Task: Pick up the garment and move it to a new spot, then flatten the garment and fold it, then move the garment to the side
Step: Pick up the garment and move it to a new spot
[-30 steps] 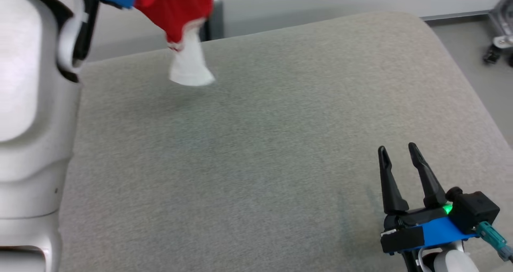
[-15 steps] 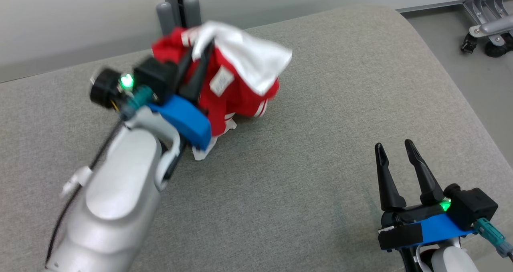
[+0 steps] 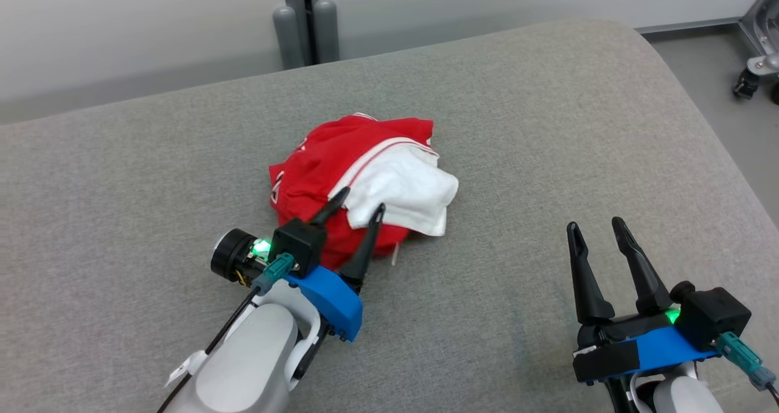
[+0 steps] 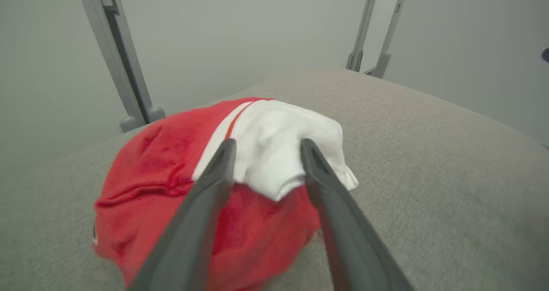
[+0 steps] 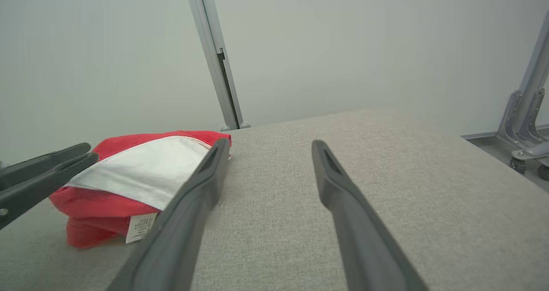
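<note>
The garment (image 3: 341, 157) lies in a crumpled heap near the middle of a wide grey cushion (image 3: 517, 127), closer to the left gripper (image 3: 360, 201) than to the right gripper (image 3: 595, 224). Behind the cushion's far edge stand two rounded grey posts (image 3: 307, 30) against a pale wall (image 3: 122, 30). At the far right a metal frame on casters (image 3: 758, 66) stands on the grey floor (image 3: 706, 78).

The left gripper's two dark fingers are spread apart over the near side of the heap, and a white fold sits between their tips. They hide part of the heap's near edge in the head view. The right gripper hangs over the cushion's near right part with its fingers wide apart and nothing between them. A stretch of bare cushion separates it from the garment.

The garment is soft red cloth with a broad white panel (image 3: 408, 191) and thin white stripes at the seam, bunched into a rounded mound. A small white label (image 5: 139, 227) sticks out low on its side. The cushion has a fine woven texture and rounded corners.
</note>
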